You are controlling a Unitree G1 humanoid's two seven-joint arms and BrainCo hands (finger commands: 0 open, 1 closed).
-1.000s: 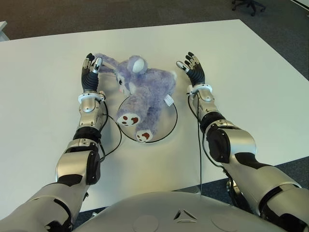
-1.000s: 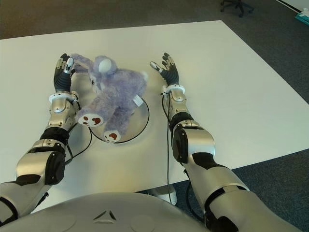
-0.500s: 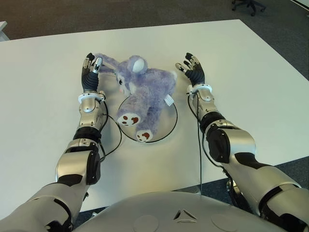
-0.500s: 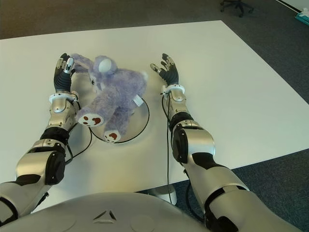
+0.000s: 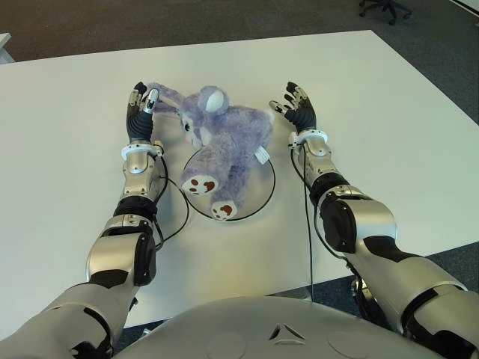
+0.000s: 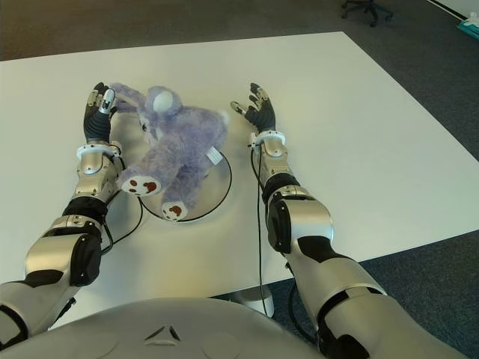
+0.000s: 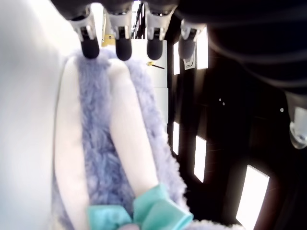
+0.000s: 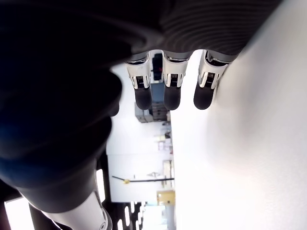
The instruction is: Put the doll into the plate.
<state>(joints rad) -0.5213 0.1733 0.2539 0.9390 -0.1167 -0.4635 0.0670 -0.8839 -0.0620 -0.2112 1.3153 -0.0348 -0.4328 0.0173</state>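
Lying across the plate (image 5: 262, 196) on the white table (image 5: 389, 112), the purple doll (image 5: 224, 142) has its feet over the near rim and its head past the far edge. My left hand (image 5: 140, 112) is beside its ear, fingers straight, holding nothing. My right hand (image 5: 297, 108) is spread wide, empty, just right of it.

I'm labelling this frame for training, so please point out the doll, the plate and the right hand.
doll (image 5: 228, 138), left eye view, on its purple belly.
plate (image 5: 258, 193), left eye view, on the bare part beside the doll's leg.
right hand (image 5: 299, 112), left eye view, on the palm.
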